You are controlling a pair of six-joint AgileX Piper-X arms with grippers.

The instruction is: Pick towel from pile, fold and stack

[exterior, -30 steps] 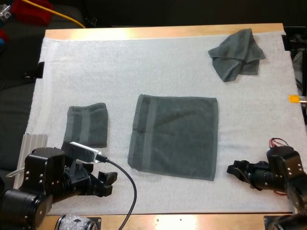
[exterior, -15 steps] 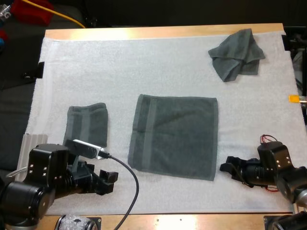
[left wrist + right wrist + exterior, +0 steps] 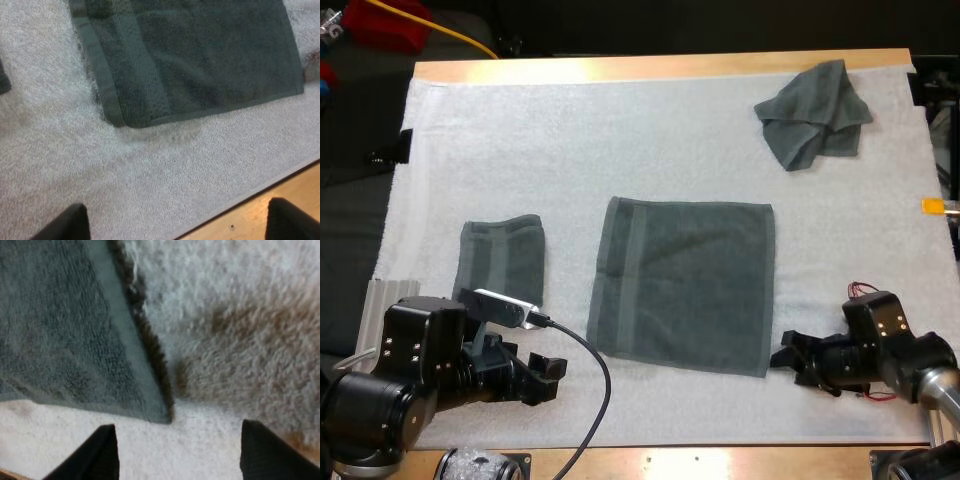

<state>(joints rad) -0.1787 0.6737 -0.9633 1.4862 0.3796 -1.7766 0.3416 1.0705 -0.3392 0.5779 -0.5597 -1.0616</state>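
Observation:
A dark grey-green towel (image 3: 685,285) lies spread flat in the middle of the white mat. A folded towel (image 3: 502,260) sits to its left, and a crumpled towel (image 3: 813,112) lies at the far right corner. My left gripper (image 3: 552,372) hovers high near the mat's front edge, open, just short of the flat towel's (image 3: 200,55) near left corner. My right gripper (image 3: 786,358) is open and low at the towel's near right corner (image 3: 162,412), its fingers (image 3: 102,452) apart on either side of that corner and clear of the cloth.
A ribbed grey metal piece (image 3: 385,300) lies at the mat's left edge beside my left arm. The wooden table edge (image 3: 720,460) runs just in front of both grippers. Bare mat (image 3: 620,140) stretches behind the flat towel.
My right gripper has moved left along the mat to the flat towel's near right corner. My left arm has stayed where it was. The towels have not moved.

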